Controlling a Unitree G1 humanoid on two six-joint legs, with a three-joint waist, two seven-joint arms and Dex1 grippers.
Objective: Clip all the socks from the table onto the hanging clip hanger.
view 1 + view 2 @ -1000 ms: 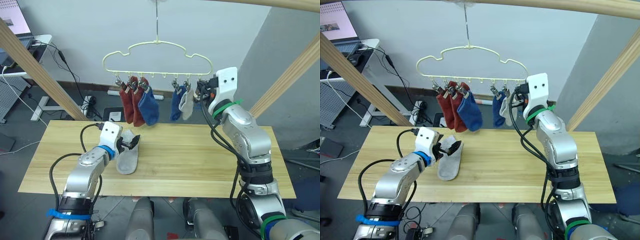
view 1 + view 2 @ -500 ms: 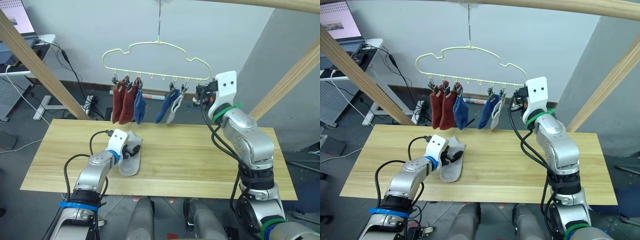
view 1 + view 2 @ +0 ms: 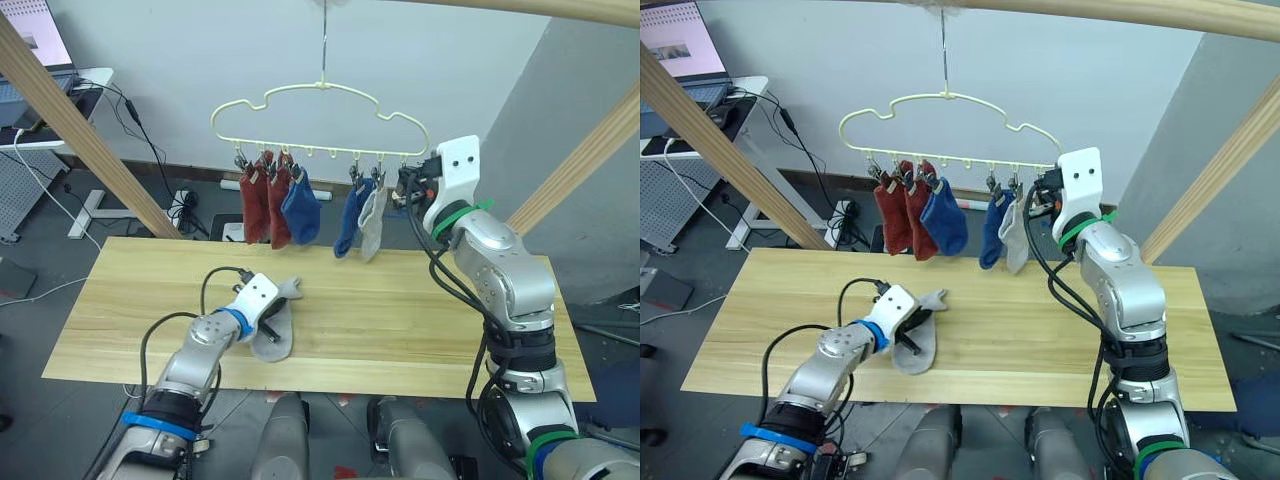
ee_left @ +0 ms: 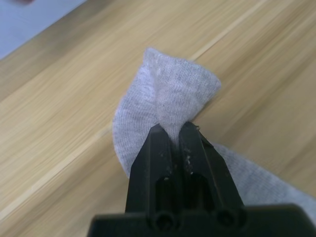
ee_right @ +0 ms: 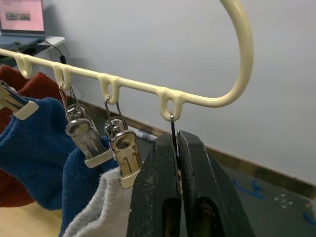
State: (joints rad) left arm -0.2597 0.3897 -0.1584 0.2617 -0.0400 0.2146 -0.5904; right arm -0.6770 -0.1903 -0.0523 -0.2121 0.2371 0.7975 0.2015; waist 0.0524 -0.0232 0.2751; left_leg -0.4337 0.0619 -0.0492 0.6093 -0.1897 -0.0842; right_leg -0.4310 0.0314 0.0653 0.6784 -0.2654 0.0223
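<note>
Nearest to me, in the lower centre-left of the head view, my left hand [image 3: 268, 320] is pinched tight on the last grey sock [image 3: 275, 335] lying on the tabletop [image 3: 400, 320]. In the left wrist view the two black fingers [image 4: 158, 148] are closed with a fold of grey knit bunched up between them. The sock's long axis runs from the lower centre up toward the frame's middle, one end pointing at me near the front edge and the other end [image 3: 291, 288] angled up and right, toward the far side of the tabletop.

Farther back, in the upper middle of the frame, the clip hanger [image 3: 320, 100] hangs by its hook, its long bar running left to right. Five socks dangle from it with their long axes vertical, toes down: two rust-red socks [image 3: 262, 205], a blue sock [image 3: 300, 210], another blue sock [image 3: 350, 220] and a grey hanging sock [image 3: 372, 222].

At the bar's right end, my right hand [image 3: 408, 190] is raised to the last clip [image 5: 174, 131]; in the right wrist view its fingers are pressed together around the clip's wire, just under the bar's loop.
</note>
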